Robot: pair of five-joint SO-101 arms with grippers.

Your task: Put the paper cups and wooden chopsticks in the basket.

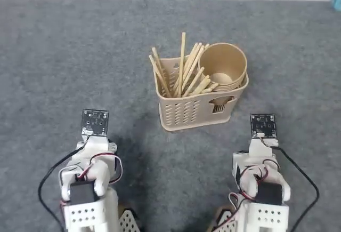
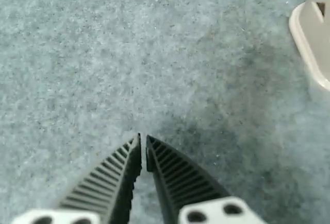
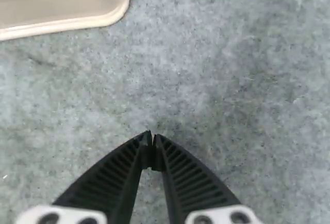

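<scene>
Nearest the base, the high view shows the two arms side by side at the near edge of the table [image 1: 64, 56], the left arm [image 1: 90, 178] and the right arm [image 1: 261, 184], each with white housing, looped wires and a small camera board at its front end. Both stop short of the basket [image 1: 194, 112] and touch nothing on the grey, carpet-like cover.

The wrist views add what the arms' own bodies hide from above. The left tool [image 2: 143, 139] hangs over bare grey cover, its black ribbed fingers [image 2: 121, 172] clenched on nothing, with a hair's gap between the tips. Beyond it lies a rounded beige corner of the basket [image 2: 312, 33]. The right tool [image 3: 152, 135] is also clenched and empty, its tips meeting, and past it lies a beige edge of the basket [image 3: 62, 2].

The high view, in turn, gives the basket's contents. Farther out, at the middle of the table, the slotted beige basket stands upright. The wooden chopsticks [image 1: 184, 66] stand on end in its left and middle part, fanned out and leaning, some against the cups. The paper cups [image 1: 224, 61] sit nested in one stack at its right end, tilted so that the open mouth faces up.
</scene>
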